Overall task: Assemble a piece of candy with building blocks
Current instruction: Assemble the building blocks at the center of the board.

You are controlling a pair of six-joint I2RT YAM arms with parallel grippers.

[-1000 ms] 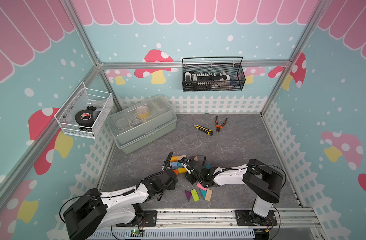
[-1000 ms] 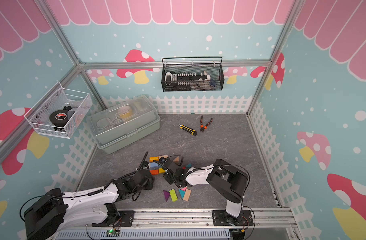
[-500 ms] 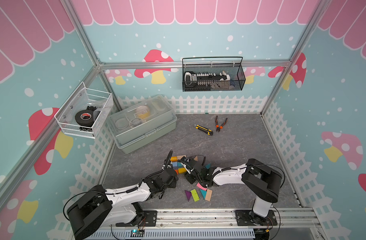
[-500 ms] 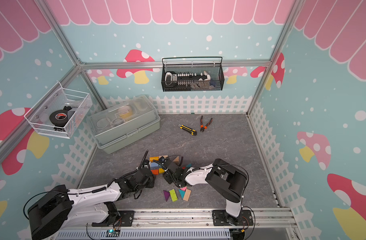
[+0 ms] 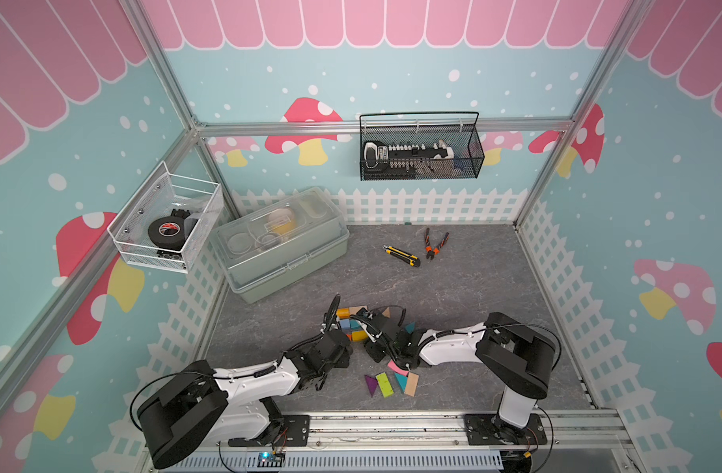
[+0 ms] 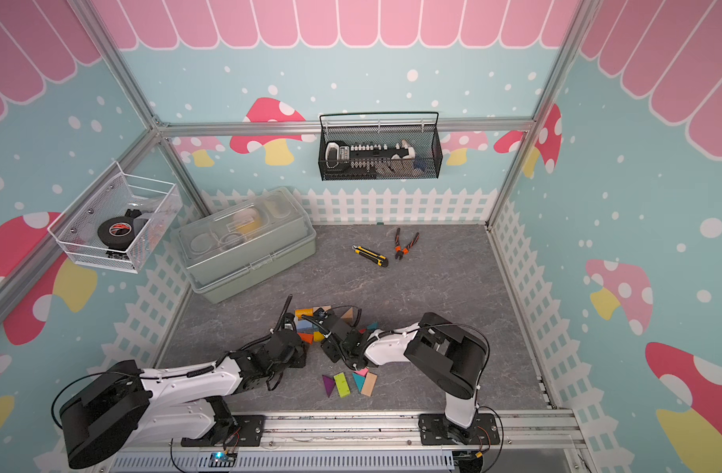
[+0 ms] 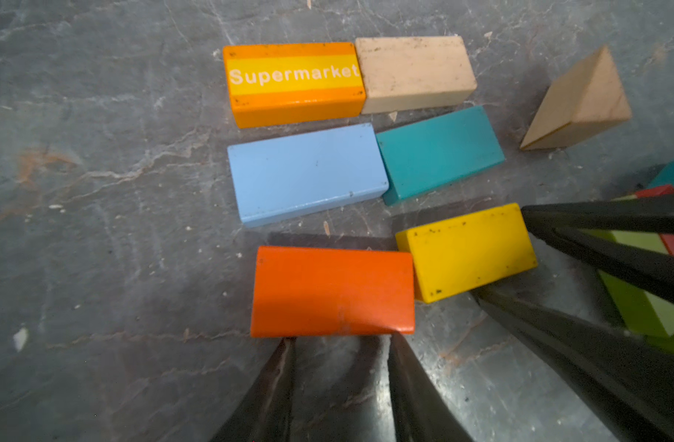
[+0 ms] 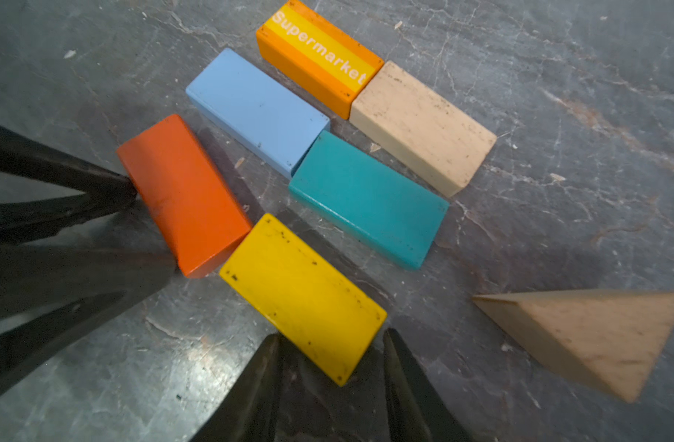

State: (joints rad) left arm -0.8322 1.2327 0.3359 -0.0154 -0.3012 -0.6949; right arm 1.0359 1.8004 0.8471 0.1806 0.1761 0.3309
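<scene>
Left gripper (image 7: 341, 344): fingers apart with a gap between them, nothing between them; tips at the near long edge of the orange block (image 7: 332, 291). Contact looks likely, not certain.
Orange block: flat on the grey floor (image 7: 98, 268), its end touching the yellow block (image 7: 467, 250).
Block body: six rectangles in three pairs; "Supermarket" block (image 7: 295, 82) beside tan block (image 7: 413, 72), light blue block (image 7: 306, 172) beside teal block (image 7: 438, 153). Bottom pair sits skewed, with a gap.
Right gripper (image 8: 331, 340): fingers spread either side of the yellow block's corner, not pinching it.
Tan wedge (image 7: 578, 103): apart from the body, unplaced.
Step in hand: squaring the bottom pair, by judgement.
Next move: push both blocks flush against the blue-teal pair, then set wedges at the ends.
</scene>
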